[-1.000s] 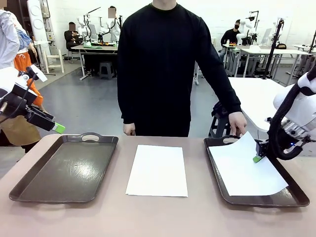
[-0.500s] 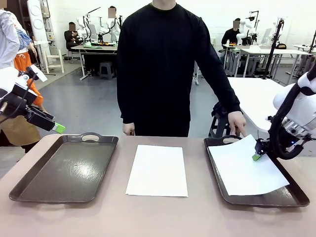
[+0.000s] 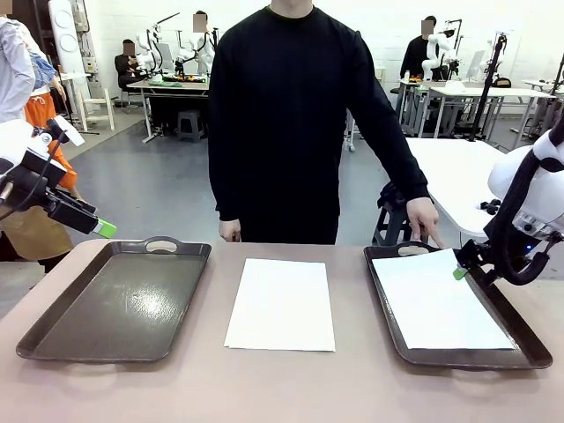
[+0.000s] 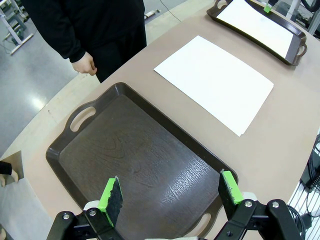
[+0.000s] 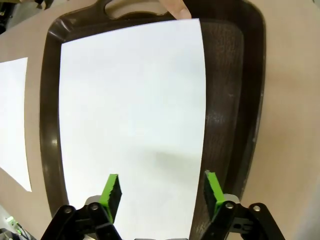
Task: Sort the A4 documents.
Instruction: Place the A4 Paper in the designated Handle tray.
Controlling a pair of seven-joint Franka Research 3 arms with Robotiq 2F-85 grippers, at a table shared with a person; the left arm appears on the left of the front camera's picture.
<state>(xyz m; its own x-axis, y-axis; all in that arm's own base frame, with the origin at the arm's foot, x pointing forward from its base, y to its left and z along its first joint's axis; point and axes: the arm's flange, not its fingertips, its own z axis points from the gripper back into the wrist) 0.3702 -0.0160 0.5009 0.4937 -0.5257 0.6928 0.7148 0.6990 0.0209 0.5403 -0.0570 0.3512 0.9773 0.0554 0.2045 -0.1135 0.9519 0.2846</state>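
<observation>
Paper sheet number one (image 3: 436,300) now lies flat inside the right tray (image 3: 529,348). A second ago the right gripper (image 3: 460,271) was pinching it. Back then the sheet sat crooked, and its far corner was raised at the tray's rim. Now that gripper has let go and moved up and away to the sheet's right edge. Its two green pads stand wide apart, with nothing between them.

In the right wrist view the right gripper (image 5: 162,192) hangs over the right edge of the sheet (image 5: 130,125). The person's hand (image 3: 425,218) is at the far handle of the tray. One fingertip (image 5: 177,10) touches the sheet's far corner.

The sheet's long sides run from the robot's side toward the person, the same way as the tray. Its short edges sit at the near and far ends.

The second sheet (image 3: 282,304) has not moved. It lies flat on the table (image 3: 264,388) between the two trays, and its long sides point toward the person too.

The left gripper (image 4: 170,192) is where it was, up above the left tray (image 4: 150,165). Its pads are wide apart and hold nothing.
</observation>
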